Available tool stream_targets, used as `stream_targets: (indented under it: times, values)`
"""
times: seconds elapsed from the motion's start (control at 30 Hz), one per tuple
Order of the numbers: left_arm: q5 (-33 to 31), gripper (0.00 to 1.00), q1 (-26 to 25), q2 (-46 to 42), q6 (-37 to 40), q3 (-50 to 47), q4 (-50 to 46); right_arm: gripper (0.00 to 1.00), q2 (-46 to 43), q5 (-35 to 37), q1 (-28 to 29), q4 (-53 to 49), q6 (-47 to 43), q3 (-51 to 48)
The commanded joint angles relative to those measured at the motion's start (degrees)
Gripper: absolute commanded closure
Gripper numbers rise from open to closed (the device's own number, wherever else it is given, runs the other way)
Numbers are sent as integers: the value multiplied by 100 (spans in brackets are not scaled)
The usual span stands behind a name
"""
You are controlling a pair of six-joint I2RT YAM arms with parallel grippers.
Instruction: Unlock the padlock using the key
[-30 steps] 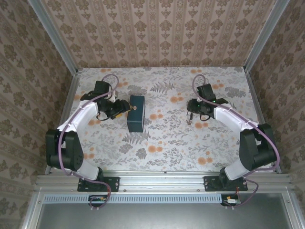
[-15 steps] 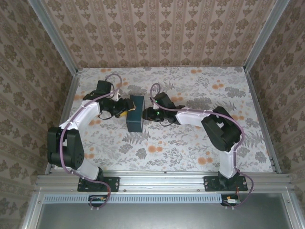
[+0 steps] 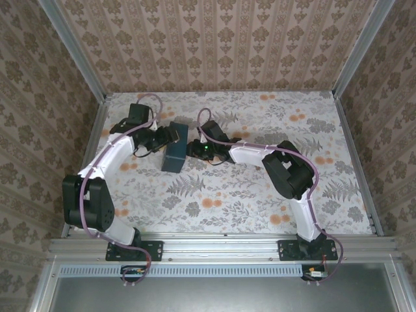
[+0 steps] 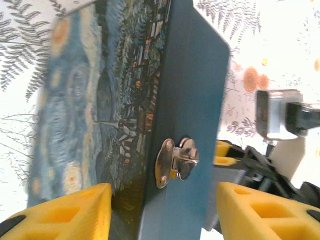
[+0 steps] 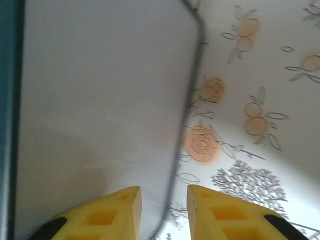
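Top external view: the box (image 3: 173,156), a chunky dark blue block, lies on the flowered table (image 3: 260,195) left of centre, turned slightly off square. The left gripper (image 3: 171,135) reaches it from the upper left and meets its far end. The right gripper (image 3: 192,149) comes in from the right, on an arm stretched across the table, and sits against the block's right side.

Left wrist view: the box (image 4: 192,90) runs up the middle of the frame. A swirling blue and yellow night-sky print covers its left face, and a plain blue side faces the camera. A small silver clasp (image 4: 176,162) sits low on that side. The left gripper (image 4: 164,192) is at a middling width, and its yellow fingers (image 4: 65,215) stand apart in front of the block. The block lies beyond them, so it is not gripped. A sliver of yellow with black behind it shows just right of the clasp.

Right wrist view: the right gripper (image 5: 162,192) is at the bottom edge, with only a narrow gap between its yellow fingers (image 5: 107,215). A pale grey flat surface (image 5: 100,90) covers the left and centre of the frame. Its thin dark rim (image 5: 192,90) curves down from the upper right into that gap. I cannot tell whether the fingers touch the rim. A dark blue strip runs down the far left edge, and orange flower prints on the tabletop show at the right.
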Motion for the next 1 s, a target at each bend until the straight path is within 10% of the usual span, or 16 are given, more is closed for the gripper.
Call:
stream_targets:
  times: [0.0,0.53,0.6,0.67,0.7,0.8,0.97]
  values:
    - [526,44,-521,201,-133,340,-211,70,-54,-19,85,56,-55,-75]
    - [115,44,-810,872,-188,873,-192,64,-1994,1728,-958,-1915,-1824,-1651]
    - [-162,41,-753,750,165,1028,-321,49,-2459,1801,-991,-2006,-2140,-1797]
    - [-1195,30,-720,631,711,1089,-492,0,-2970,2171,-1023,-2182,-2550,-1954]
    - [-2026,20,-701,511,909,965,-466,0,-3251,2438,-1100,-2296,-2752,-2067]
    - [-3797,8,-566,-140,1602,-203,706,0,-4088,2864,-1591,-2412,-3150,-2547]
    - [-4131,2,-43,-1501,3907,-3374,4487,0,-5407,2742,-2746,-275,-4099,-4535]
